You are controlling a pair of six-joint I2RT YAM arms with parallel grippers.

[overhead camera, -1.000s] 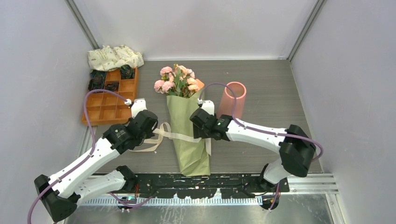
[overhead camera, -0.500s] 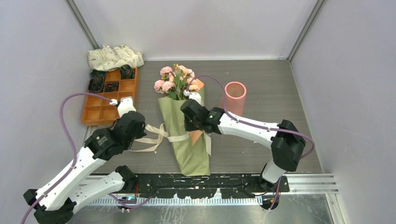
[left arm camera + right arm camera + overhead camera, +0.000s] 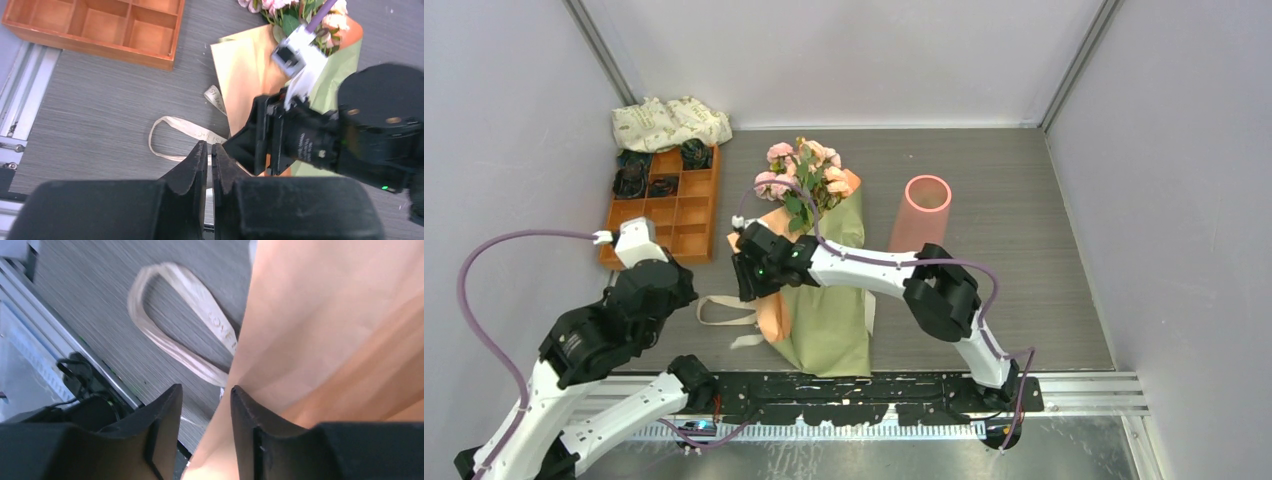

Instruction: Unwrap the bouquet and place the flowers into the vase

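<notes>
The bouquet (image 3: pixel 829 315) lies flat on the table (image 3: pixel 1024 250) just right of the right gripper (image 3: pixel 206 390). Its green cone is open, an orange sheet (image 3: pixel 772 305) is turned out under that gripper, the flowers (image 3: pixel 802 172) poke out beyond, and the vase (image 3: pixel 921 215) stands upright farther right, well apart. That gripper's fingers are part spread with the sheet's edge showing in the gap, though I cannot tell whether they touch it. Just left, the left gripper (image 3: pixel 210 146) is held shut well above the cream ribbon (image 3: pixel 175 129), whose loop lies ahead of its tips, with the orange tray (image 3: pixel 686 215) farther beyond.
</notes>
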